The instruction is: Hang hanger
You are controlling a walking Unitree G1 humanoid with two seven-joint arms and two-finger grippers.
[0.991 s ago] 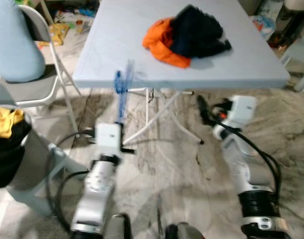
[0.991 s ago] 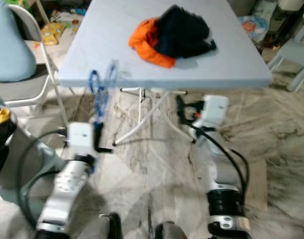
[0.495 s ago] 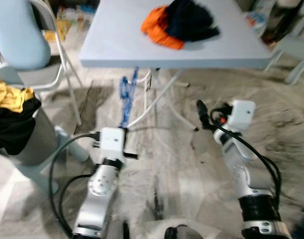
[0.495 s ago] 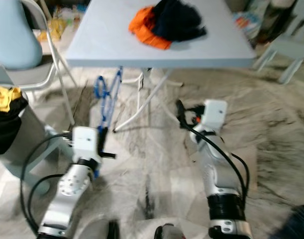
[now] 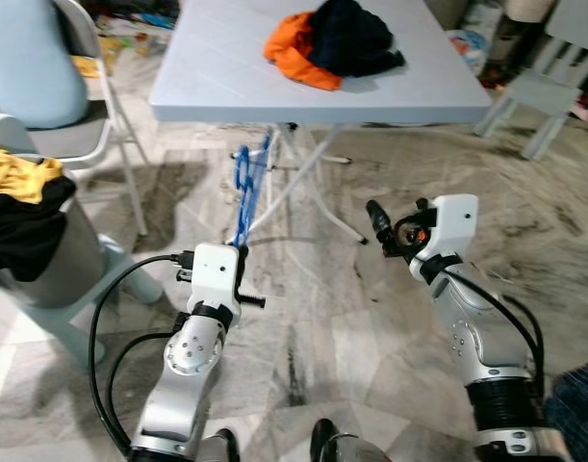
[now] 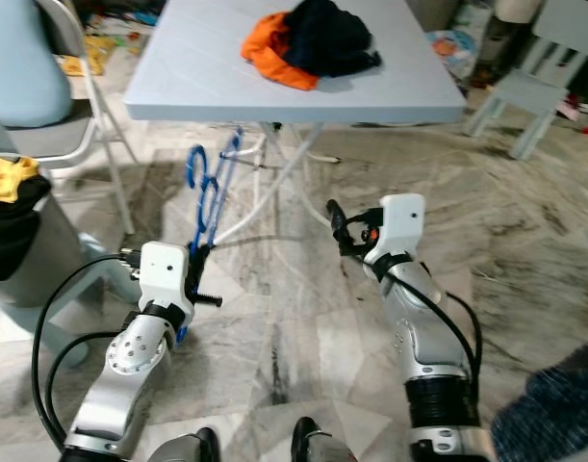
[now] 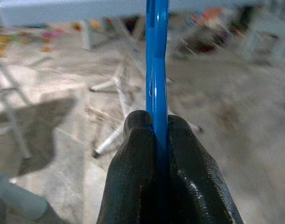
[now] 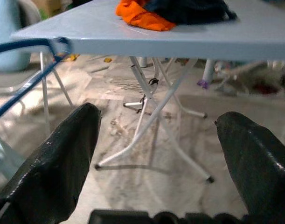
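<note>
A: Left eye view, largest item first. What is recorded?

B: A marble floor (image 5: pixel 303 318) is seen underfoot. A grey folding table (image 5: pixel 217 77) stands ahead, on white crossed legs (image 5: pixel 308 183).

A: What is noted on the table?

B: A heap of clothes (image 5: pixel 334 43), orange and dark, is lying near the front edge of the top.

A: And to the left?

B: A folding chair (image 5: pixel 77 144) with a pale blue backrest is placed there. Nearer, a bin (image 5: pixel 38 255) is draped with yellow and black cloth.

A: Where is the hanger?

B: The blue hanger (image 5: pixel 247 188) is held off the floor, in front of the table's near edge and below the top. It is pinched at its lower end by the left gripper (image 7: pixel 156 140).

A: How are those fingers set?

B: In the left wrist view they are pressed together on the hanger's thin blue edge, with one black finger on each side.

A: And the right gripper?

B: The right gripper (image 5: pixel 378 223) is held out low over the floor, right of the table legs. In the right wrist view its fingers (image 8: pixel 63 158) are spread wide, and nothing is gripped between them.
</note>
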